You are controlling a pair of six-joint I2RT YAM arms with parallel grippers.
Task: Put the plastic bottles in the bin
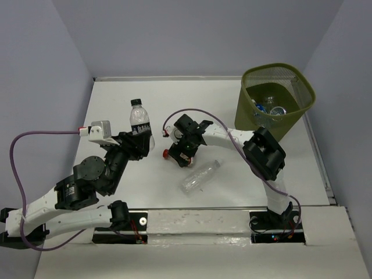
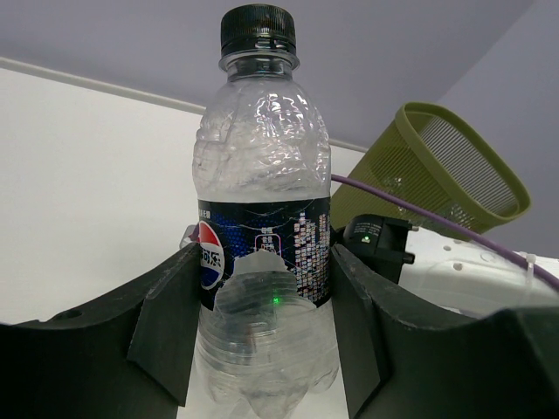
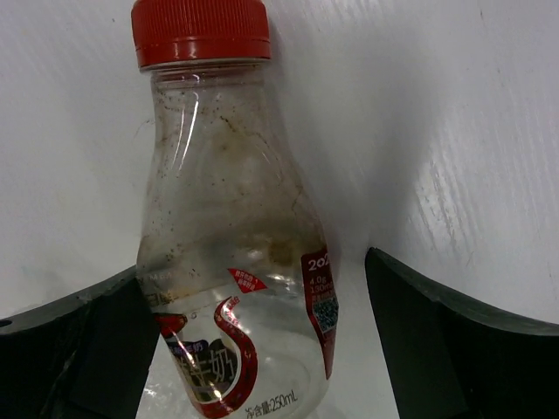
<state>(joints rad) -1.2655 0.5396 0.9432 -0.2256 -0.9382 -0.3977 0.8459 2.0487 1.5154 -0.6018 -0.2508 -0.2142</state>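
The black-capped bottle (image 2: pixel 266 218) with the dark label stands upright at the centre of the left wrist view. The left gripper (image 2: pixel 262 314) clamps it at the waist, its 2 fingers (image 2: pixel 166 323) pressing in from both sides. In the top view it sits left of centre, probably gripped this way for carrying to the bin (image 1: pixel 278 99) at the upper right, where several bottles (image 1: pixel 270 106) already lie. It is well off the table (image 1: pixel 116 99).

The red-capped bottle (image 3: pixel 227 244) lies on the table at mid-frame. The right gripper (image 3: pixel 253 340) straddles its lower body with jaws spread wide and a gap showing on the right side. Nothing is grasped there yet, and it looks like lining up for a pinch. 1 clear bottle (image 1: pixel 200 176) lies just below, untouched and likely the last to go.
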